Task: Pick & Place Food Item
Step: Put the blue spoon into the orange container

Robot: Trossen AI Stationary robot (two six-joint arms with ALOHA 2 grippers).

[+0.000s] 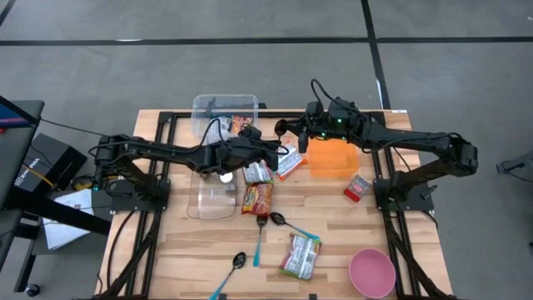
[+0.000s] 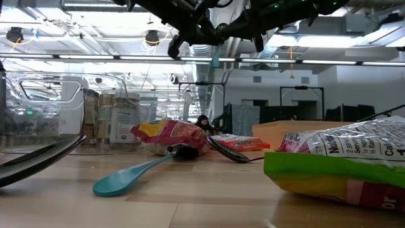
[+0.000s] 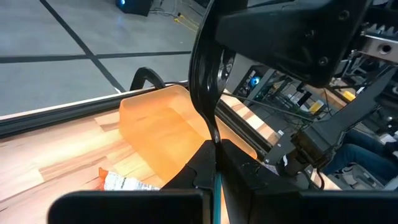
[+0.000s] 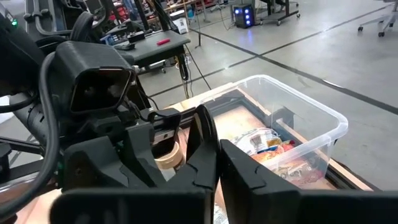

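Note:
A spoon with a black bowl (image 3: 208, 68) and a teal handle (image 2: 216, 56) hangs high above the middle of the table, between my two grippers. My left gripper (image 1: 271, 148) reaches in from the table's left and is shut on it. My right gripper (image 1: 290, 132) comes from the right and is shut on its bowl end. Food packets lie below on the wood: a red and yellow one (image 1: 258, 198), a green one (image 1: 300, 255) and a small red one (image 1: 358, 187). More packets sit in the clear bin (image 1: 223, 108). My left gripper pinches the spoon's handle (image 3: 216, 163) between its two fingers, just behind the bowl. The bowl juts out past the fingertips toward the other gripper. The spoon is lifted clear of the table, and its teal handle end hangs below the fingers. My right gripper pinches the spoon's bowl (image 4: 203, 134) between its two fingers, edge-on to its wrist view. The fingers come about level from the table's right. The spoon is clear of the table.
An orange container (image 1: 333, 158) stands under the right arm, and a clear lid (image 1: 212, 198) lies under the left. A pink bowl (image 1: 372, 272) sits at the near right. Three more spoons (image 1: 260, 237) (image 1: 229, 279) lie on the front half of the table.

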